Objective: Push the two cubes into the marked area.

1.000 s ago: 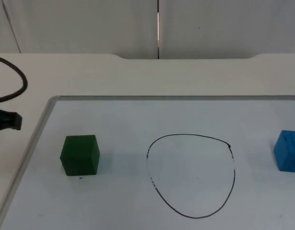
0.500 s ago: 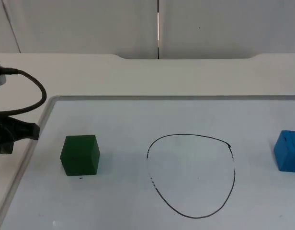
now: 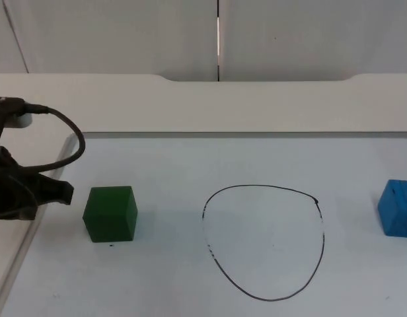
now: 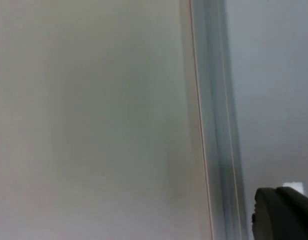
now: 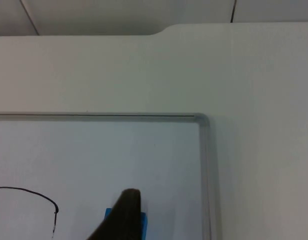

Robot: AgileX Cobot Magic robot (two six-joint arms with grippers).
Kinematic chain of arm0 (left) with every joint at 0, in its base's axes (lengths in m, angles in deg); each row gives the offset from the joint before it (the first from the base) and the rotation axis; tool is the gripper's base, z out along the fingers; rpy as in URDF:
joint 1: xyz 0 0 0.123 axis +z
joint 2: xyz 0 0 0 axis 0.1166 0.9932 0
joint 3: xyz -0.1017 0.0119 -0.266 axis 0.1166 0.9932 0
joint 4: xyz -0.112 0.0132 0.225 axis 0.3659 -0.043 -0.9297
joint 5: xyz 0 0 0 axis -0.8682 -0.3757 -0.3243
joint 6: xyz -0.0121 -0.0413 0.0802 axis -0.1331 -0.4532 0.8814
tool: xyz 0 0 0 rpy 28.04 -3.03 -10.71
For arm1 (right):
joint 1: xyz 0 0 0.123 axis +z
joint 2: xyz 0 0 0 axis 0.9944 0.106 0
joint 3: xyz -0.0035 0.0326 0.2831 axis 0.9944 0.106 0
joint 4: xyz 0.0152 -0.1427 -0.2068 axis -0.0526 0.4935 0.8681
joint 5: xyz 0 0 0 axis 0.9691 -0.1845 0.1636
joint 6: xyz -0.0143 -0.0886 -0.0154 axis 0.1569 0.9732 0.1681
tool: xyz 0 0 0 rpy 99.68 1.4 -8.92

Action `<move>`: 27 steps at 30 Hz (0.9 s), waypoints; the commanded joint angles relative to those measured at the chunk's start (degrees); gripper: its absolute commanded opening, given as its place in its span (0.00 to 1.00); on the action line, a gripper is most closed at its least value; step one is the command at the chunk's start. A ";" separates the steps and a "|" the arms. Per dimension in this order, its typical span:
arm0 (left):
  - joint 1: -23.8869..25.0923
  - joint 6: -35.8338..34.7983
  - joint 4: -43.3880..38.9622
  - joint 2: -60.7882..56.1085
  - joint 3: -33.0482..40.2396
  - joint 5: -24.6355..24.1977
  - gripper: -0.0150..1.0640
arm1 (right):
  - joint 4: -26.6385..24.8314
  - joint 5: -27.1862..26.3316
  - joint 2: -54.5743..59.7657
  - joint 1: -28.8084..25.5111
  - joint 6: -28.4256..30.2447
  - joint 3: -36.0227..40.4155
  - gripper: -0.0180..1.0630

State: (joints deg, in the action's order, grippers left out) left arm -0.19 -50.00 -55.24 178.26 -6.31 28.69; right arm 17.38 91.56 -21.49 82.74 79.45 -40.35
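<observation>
Whiteboard (image 3: 190, 158): two cubes, one ring (image 3: 264, 242).

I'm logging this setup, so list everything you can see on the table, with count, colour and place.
green cube: one, green, on the whiteboard's left part, outside the outline
blue cube: one, blue, on the board's right part, outside the outline
marked outline: one, black pen loop, centre of the board
whiteboard: one, white with a grey frame, lying on the table
table: one, white, under the board
left end effector: black, just left of the green cube
right end effector: black, above the blue cube
</observation>
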 commanded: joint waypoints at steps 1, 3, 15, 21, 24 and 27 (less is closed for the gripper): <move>-0.55 0.02 0.20 0.17 -0.26 0.57 0.01 | -0.46 -0.53 0.05 -0.23 0.29 -0.44 0.99; -1.25 0.02 0.19 0.17 -0.26 0.57 0.01 | -0.46 -0.53 0.05 -0.23 0.29 -0.44 0.99; -3.94 0.30 -0.09 0.21 -0.26 1.13 0.01 | -1.33 -0.53 0.05 -0.23 0.46 -0.44 0.99; -6.43 0.44 0.78 0.44 -0.26 2.87 0.01 | -1.33 -0.53 0.05 -0.23 0.46 -0.44 0.99; -7.20 0.44 0.93 1.02 -0.26 3.25 0.01 | -1.33 -0.53 0.05 -0.23 0.46 -0.44 0.99; -8.12 0.44 1.73 1.78 -0.26 2.65 0.01 | -1.33 -0.64 0.05 -0.23 0.46 -0.44 0.99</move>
State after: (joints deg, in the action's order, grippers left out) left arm -7.55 -49.48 -55.01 179.64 -6.31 31.24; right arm 16.03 91.47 -21.49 82.74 79.56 -40.35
